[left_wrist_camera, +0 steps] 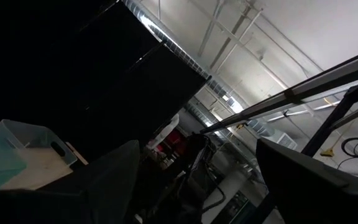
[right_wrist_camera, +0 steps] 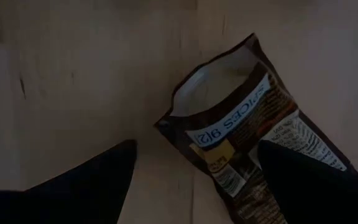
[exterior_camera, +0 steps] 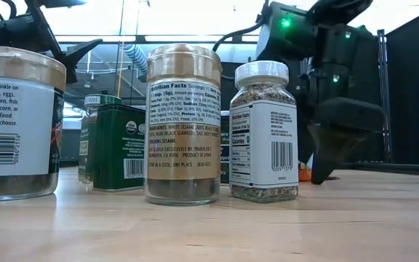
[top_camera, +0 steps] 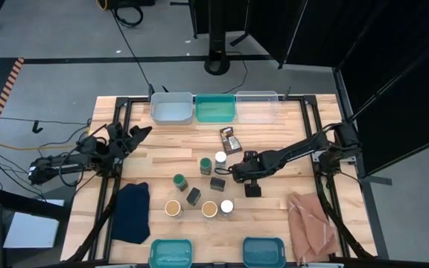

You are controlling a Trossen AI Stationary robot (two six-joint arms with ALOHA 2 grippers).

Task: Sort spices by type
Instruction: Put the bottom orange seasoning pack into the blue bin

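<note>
Reading the high view from left to right: the left pincer (top_camera: 141, 132) waits at the counter's (top_camera: 274, 138) left edge, raised, fingers spread wide and holding nothing, well apart from the spices. A dark blue cloth (top_camera: 132, 211) lies on the near left of the counter. The middle cluster holds two green-topped jars (top_camera: 179, 181), two tan-topped jars (top_camera: 173, 208), two white-topped jars (top_camera: 226, 206) and two small dark boxes (top_camera: 193, 196), all loose on the counter. One flat brown packet (top_camera: 231, 139) lies farther back, just ahead of the teal bin. The right pincer (top_camera: 238, 173) hovers at the cluster's right edge, fingers wide and empty; its wrist view looks straight down on a second packet (right_wrist_camera: 260, 149) lying flat, which lies toward one finger, not centred between them. This packet's long axis runs diagonally across the pincer's opening, so the coming grasp probably calls for a sideways shift, a wrist turn and a descent. The right arm is much the nearer. A pinkish-brown cloth (top_camera: 310, 217) lies at the near right. Containers: a clear bin (top_camera: 171, 108), a teal bin (top_camera: 215, 109) and another clear bin (top_camera: 258, 106) along the far edge, plus two teal bins (top_camera: 170, 252) on the near edge; none shows a spice inside, so sorting has evidently hardly begun.
</note>
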